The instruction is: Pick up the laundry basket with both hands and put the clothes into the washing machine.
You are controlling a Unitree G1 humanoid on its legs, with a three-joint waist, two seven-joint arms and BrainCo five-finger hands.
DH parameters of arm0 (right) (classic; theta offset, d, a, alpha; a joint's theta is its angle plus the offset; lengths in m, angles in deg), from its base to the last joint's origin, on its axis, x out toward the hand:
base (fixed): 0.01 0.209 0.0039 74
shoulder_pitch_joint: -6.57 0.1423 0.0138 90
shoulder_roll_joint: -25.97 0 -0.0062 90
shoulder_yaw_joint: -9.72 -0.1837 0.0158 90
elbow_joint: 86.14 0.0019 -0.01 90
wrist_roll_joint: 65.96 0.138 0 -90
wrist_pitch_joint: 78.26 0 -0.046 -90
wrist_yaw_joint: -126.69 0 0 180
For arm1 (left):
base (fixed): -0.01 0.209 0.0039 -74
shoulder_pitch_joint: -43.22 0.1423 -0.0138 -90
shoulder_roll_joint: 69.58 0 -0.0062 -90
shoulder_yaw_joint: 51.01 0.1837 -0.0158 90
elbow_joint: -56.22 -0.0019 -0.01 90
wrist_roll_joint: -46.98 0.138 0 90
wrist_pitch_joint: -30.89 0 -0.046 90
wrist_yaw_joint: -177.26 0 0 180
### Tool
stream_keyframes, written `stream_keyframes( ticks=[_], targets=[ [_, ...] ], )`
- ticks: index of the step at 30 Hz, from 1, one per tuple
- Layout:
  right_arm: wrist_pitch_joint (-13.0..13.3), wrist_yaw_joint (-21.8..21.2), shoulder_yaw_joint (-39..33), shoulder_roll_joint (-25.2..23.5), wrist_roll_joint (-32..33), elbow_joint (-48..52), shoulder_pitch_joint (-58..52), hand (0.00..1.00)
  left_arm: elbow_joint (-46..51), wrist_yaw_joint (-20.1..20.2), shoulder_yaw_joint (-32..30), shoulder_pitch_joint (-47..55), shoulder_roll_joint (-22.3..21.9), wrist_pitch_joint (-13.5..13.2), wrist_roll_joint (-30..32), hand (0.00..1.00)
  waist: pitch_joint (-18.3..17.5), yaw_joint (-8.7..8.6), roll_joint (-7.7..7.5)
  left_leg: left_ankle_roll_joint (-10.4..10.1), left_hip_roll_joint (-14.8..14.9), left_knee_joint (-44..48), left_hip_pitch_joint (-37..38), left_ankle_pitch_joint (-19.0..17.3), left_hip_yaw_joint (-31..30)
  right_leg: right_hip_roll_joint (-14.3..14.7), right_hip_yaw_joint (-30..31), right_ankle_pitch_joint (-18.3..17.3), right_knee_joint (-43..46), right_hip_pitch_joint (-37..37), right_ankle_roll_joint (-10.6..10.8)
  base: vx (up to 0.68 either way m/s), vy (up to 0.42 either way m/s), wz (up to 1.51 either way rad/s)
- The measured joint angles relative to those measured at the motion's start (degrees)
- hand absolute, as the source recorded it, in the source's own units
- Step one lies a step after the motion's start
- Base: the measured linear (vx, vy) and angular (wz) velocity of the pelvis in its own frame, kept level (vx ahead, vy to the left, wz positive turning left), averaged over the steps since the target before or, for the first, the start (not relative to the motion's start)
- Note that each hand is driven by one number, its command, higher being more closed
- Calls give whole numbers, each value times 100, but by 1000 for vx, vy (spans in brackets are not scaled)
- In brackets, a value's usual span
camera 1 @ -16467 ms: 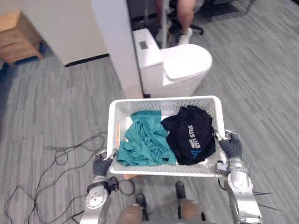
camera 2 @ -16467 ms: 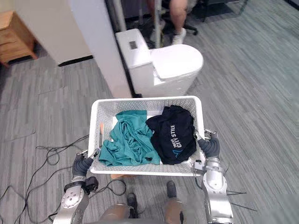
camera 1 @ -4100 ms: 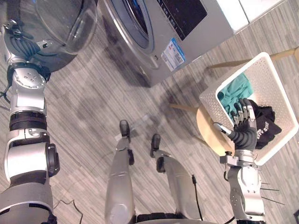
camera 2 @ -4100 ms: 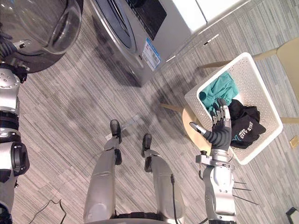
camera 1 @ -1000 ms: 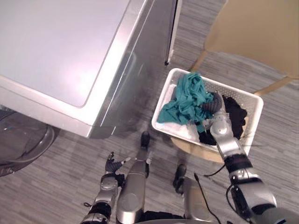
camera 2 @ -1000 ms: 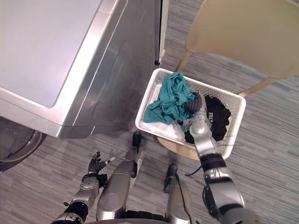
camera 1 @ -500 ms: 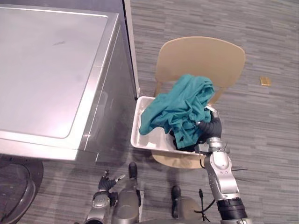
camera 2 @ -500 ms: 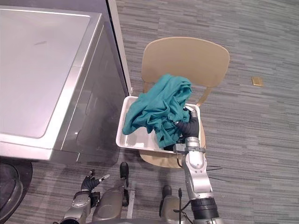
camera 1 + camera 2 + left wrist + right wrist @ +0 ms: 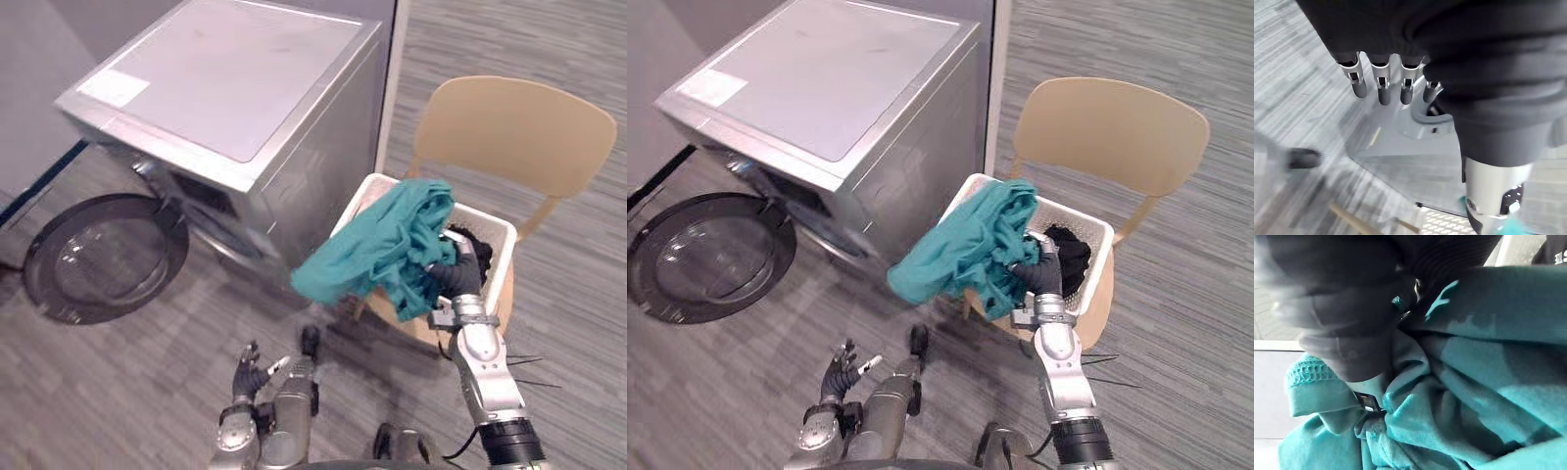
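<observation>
Right hand (image 9: 460, 280) is clutching the teal shirt (image 9: 377, 253) over the basket (image 9: 501, 238), left hand (image 9: 249, 373) dangling open. The shirt needs carrying bunched, low, into the open washer (image 9: 235, 83).

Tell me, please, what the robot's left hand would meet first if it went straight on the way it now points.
Probably the floor, with the washing machine beyond it. The left hand hangs low with straight fingers, and depth is unclear.
</observation>
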Motion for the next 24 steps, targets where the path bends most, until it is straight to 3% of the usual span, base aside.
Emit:
stream_keyframes(
  ticks=[1, 3, 4, 6, 10, 18, 20, 23, 24],
  targets=[
    [0, 0, -1, 20, -5, 0, 32, 100, 224, 3, -2, 16, 45, -69, -1, 0, -23, 2, 62, 4, 13, 252, 95, -6, 27, 10, -10, 107, -108, -4, 2, -205, -3, 28],
    [3, -2, -1, 72, -48, 1, 81, 100, 829, 22, 22, -125, 223, -340, -52, 0, -71, -21, 142, -43, 65, 373, 769, -681, 32, 15, -162, 375, -382, -32, 26, -194, 52, 33],
    [3, -6, -2, 74, -51, 2, 92, 100, 963, 23, 72, -195, 267, -410, -55, 0, -77, -42, 152, -102, 90, 189, 924, -727, 32, 18, -232, 417, -423, -31, 56, -158, 70, 52],
    [5, -48, -17, 66, -53, 5, 159, 100, 1269, 121, 374, -452, 460, -554, -101, 0, -131, -158, 216, -139, 84, -749, 1330, -608, -105, 22, -501, 517, -476, -31, 166, -110, 85, 62],
    [33, -334, 116, -174, 19, 39, 170, 100, 1496, 286, 1045, -848, 948, -619, -100, 0, -268, -136, 74, 34, -151, -1389, 1595, -201, -208, -126, -616, 771, -799, 160, 415, -78, 152, 25],
    [37, -882, 1184, -123, 492, 14, 270, 100, 1658, 643, 2311, -1506, 1592, -771, 287, 0, -547, -165, -10, 113, -293, -1584, 1830, -76, -54, -181, -405, 958, -1024, 310, 527, 0, 55, -9],
    [37, -967, 1388, -120, 662, 2, 375, 100, 1638, 620, 2460, -1578, 1598, -777, 495, 0, -583, -191, -51, -47, -310, -1586, 1888, 33, -14, -190, -323, 1010, -1107, 374, 529, 20, -1, -21],
    [36, -1068, 1579, -7, 926, -72, 427, 100, 1501, 581, 2589, -1723, 1734, -786, 796, 0, -686, -231, -75, -77, -293, -1594, 1978, 54, 20, -158, -278, 1039, -1195, 479, 524, 8, -19, -10],
    [19, -1078, 1708, 43, 1002, -109, 478, 100, 1330, 541, 2649, -1838, 1808, -784, 927, 100, -737, -281, -73, -76, -267, -1622, 1990, 55, 22, -125, -259, 1053, -1210, 476, 502, -11, -22, -7]
  ],
)
